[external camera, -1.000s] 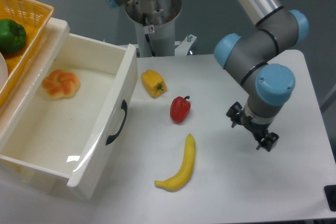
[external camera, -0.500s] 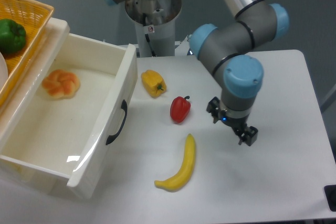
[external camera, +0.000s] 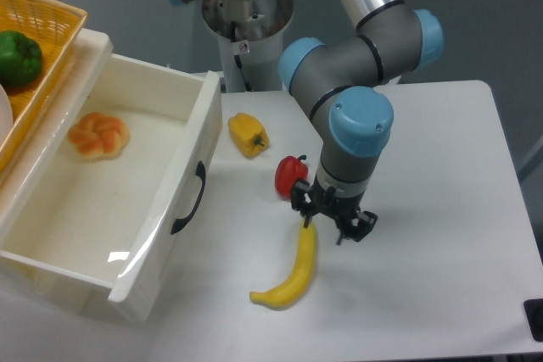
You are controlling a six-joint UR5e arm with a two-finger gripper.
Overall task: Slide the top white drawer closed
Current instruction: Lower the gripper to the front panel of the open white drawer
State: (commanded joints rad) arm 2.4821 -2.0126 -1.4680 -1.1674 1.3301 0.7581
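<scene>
The top white drawer point(external camera: 161, 209) stands pulled far out at the left, its front panel angled toward the table's middle. A curved black handle point(external camera: 188, 198) sits on that panel. My gripper point(external camera: 331, 225) points down over the table to the right of the drawer, roughly a drawer-width from the handle. It hovers well above the upper end of a banana point(external camera: 293, 269) and beside a red pepper point(external camera: 289, 175). Its fingers look apart, with nothing between them.
A bread roll point(external camera: 97, 135) lies inside the drawer. A yellow pepper point(external camera: 248, 135) rests near the drawer's far corner. An orange woven basket point(external camera: 47, 57) holding a green pepper point(external camera: 17, 57) sits at the upper left. The robot's base point(external camera: 246, 23) stands behind.
The arm has swung left across the table, carrying the gripper from the right side to high over the table near the banana's tip. The drawer and the fruit have not moved.
</scene>
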